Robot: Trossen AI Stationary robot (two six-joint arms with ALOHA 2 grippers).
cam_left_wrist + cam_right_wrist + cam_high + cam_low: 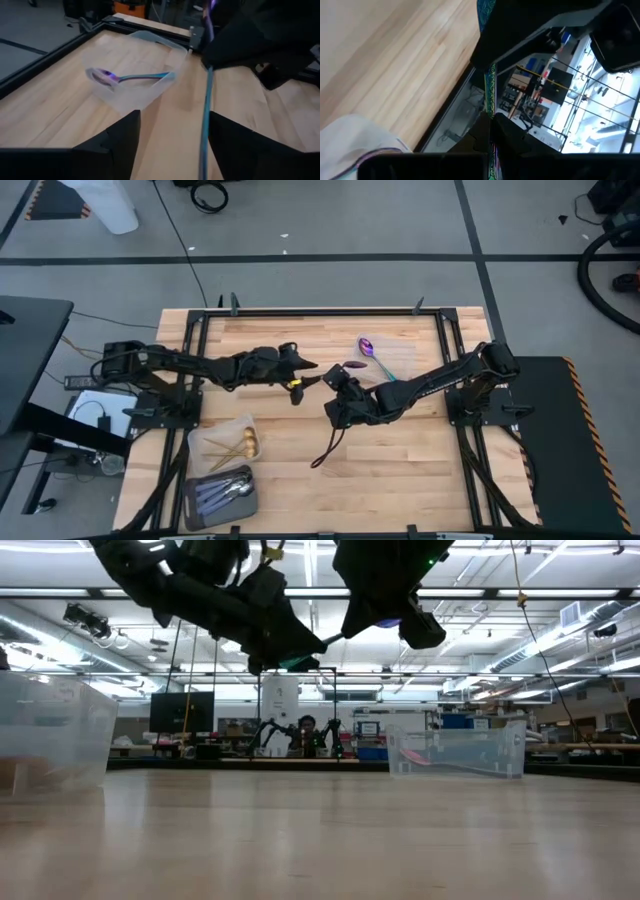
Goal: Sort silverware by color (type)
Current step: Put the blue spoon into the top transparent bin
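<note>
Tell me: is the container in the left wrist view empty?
No, one purple-blue spoon lies inside the clear container.

A pale wooden butcher-block surface framed by black rails carries two clear plastic containers and a dark grey one. The container with gold utensils serves as landmark; touching it on the near side sits the container of silver utensils. Well apart from it, toward the far right, stands the container holding one iridescent purple-blue spoon.
</note>
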